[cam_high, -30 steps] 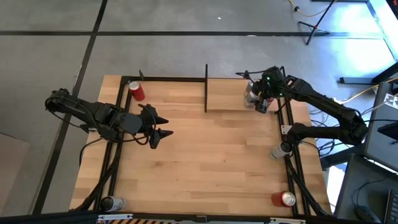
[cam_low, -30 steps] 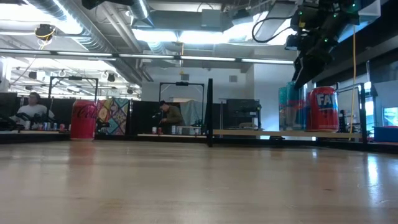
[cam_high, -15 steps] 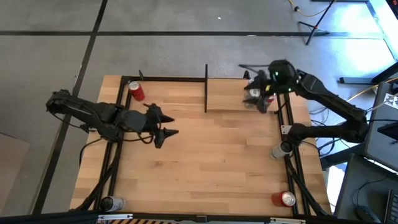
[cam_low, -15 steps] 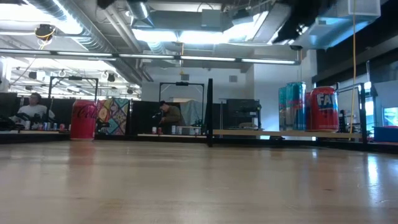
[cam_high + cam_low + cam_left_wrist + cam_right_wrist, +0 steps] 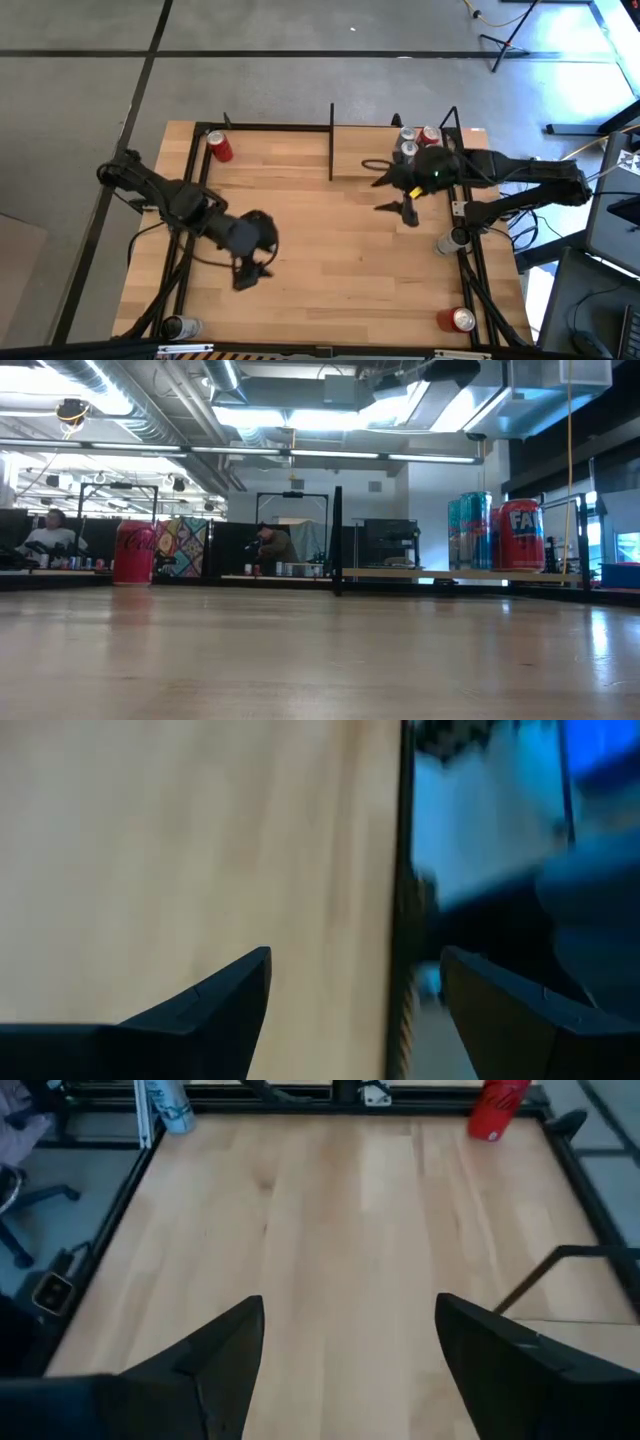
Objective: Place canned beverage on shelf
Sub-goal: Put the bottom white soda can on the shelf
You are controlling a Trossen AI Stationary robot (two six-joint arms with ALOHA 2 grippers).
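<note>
Starting at your left, a silver can (image 5: pixel 180 326) lies at the table's near left corner, inside the black frame rail. Your left gripper (image 5: pixel 252 268) hangs over the left-centre of the wooden tabletop (image 5: pixel 330 260), its fingers (image 5: pixel 215 1000) spread apart with nothing between them; in the left wrist view they frame bare wood and a black rail along the table's edge.

At the far left corner you have a red can (image 5: pixel 219 146) standing upright, which in the low view reads as a Coca-Cola can (image 5: pixel 134 552) in front of the room beyond, where seated people show in the distance.

Moving toward the middle, a black upright post (image 5: pixel 331 141) marks the left end of the shelf (image 5: pixel 365 160), the light-wood board at the far right of the table. On that shelf, in its far right corner, you can see four cans grouped close together (image 5: pixel 415 141): two silver-topped ones and two red ones. The low view shows them as tall blue-green cans (image 5: pixel 471 531) beside two red cans (image 5: pixel 520 535), all upright on the board.

Your right gripper (image 5: pixel 392 194) sits just in front of the shelf's right part, over the tabletop, jaws wide apart and empty, well clear of the cans. Its wrist view looks back across bare wood.

Further right, a silver can (image 5: pixel 449 242) rests by the right rail, and a red can (image 5: pixel 456 320) lies at the near right corner.
</note>
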